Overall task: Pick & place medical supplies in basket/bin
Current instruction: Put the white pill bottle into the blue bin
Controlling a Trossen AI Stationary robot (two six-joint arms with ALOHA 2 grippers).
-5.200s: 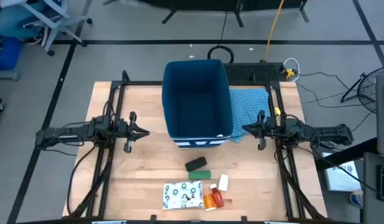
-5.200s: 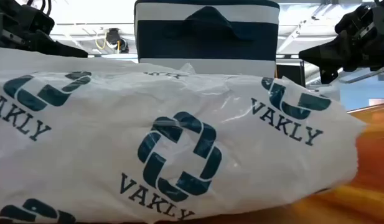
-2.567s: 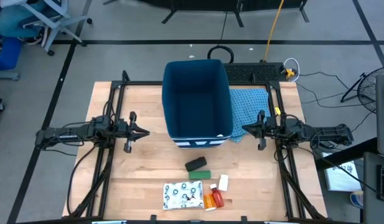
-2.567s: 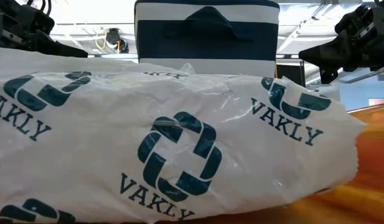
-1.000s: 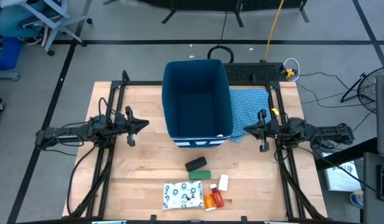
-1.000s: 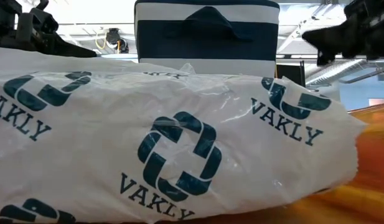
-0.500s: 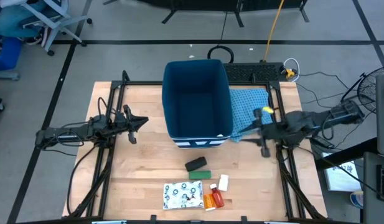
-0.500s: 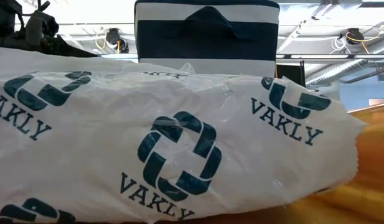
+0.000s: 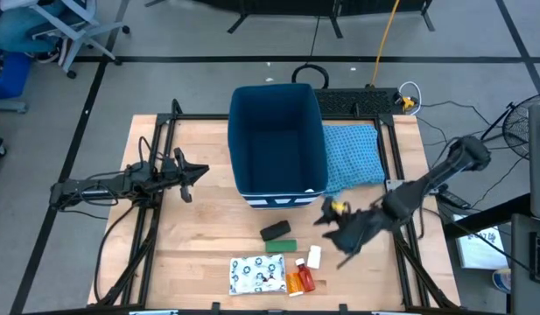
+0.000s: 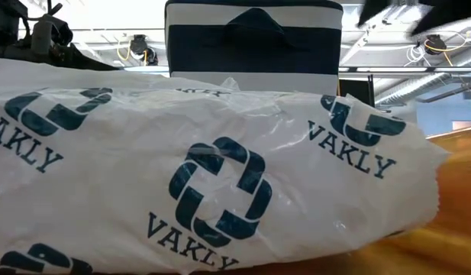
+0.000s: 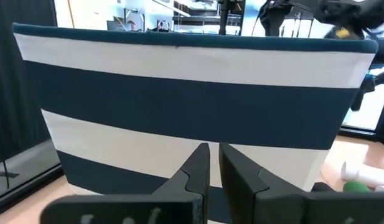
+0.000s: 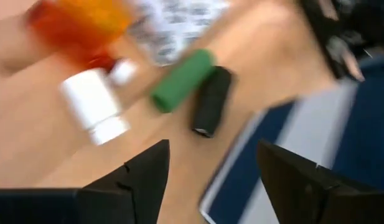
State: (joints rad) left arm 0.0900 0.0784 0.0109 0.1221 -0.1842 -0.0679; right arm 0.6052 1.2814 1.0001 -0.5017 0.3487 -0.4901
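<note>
The medical supplies lie near the table's front edge: a black oblong piece (image 9: 275, 231), a green box (image 9: 280, 246), a white bottle (image 9: 314, 256), a patterned white packet (image 9: 257, 275), and orange (image 9: 293, 282) and red (image 9: 305, 278) bottles. The dark blue bin (image 9: 278, 140) stands behind them at the table's middle. My right gripper (image 9: 333, 236) hovers open just right of the white bottle (image 12: 92, 102), looking down on the green box (image 12: 182, 79) and the black piece (image 12: 211, 101). My left gripper (image 9: 199, 171) is shut, left of the bin, pointing at its striped wall (image 11: 192, 99).
A light blue cloth (image 9: 353, 153) lies right of the bin, behind my right arm. In the low view the packet (image 10: 204, 176) fills the front and hides the other supplies; the bin (image 10: 254, 46) rises behind it. Bare wood shows left of the supplies.
My right gripper has swung from the table's right side toward the near middle, toward the supplies, tipping its fingers downward and opening. The supplies and the bin have stayed where they were.
</note>
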